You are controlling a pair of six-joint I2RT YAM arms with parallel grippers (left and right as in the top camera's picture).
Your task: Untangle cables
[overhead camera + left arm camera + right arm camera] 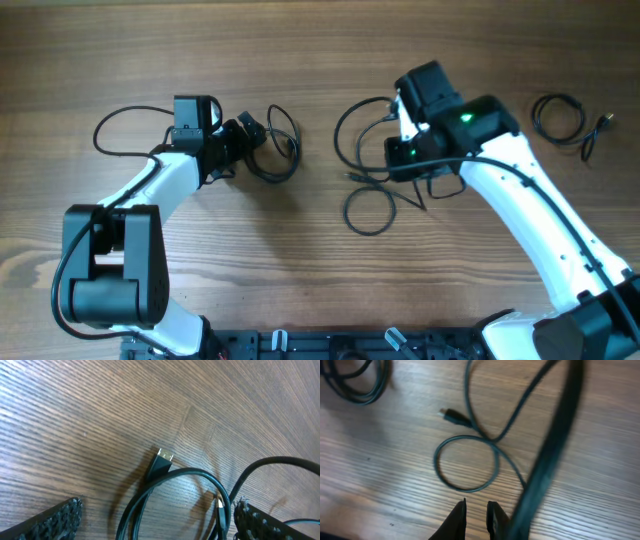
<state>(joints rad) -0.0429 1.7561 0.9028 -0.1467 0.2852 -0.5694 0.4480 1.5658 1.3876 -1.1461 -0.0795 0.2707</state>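
Note:
Three thin black cables lie apart on the wooden table. One small loop (281,152) lies at my left gripper (248,137). In the left wrist view its strand (150,492) and plug (161,462) lie between the wide-open fingers (157,507), which grip nothing. A second cable (366,200) sprawls in loops below my right gripper (408,170). In the right wrist view its round loop (467,465) and plug (451,415) lie just ahead of the fingers (476,509), which are nearly together with nothing between them. A third cable (560,115) is coiled at the far right.
A thicker black wire (120,125) loops from the left arm near the far left. A thick blurred wire (555,445) crosses the right wrist view close to the camera. Another coil (355,382) shows at that view's top left.

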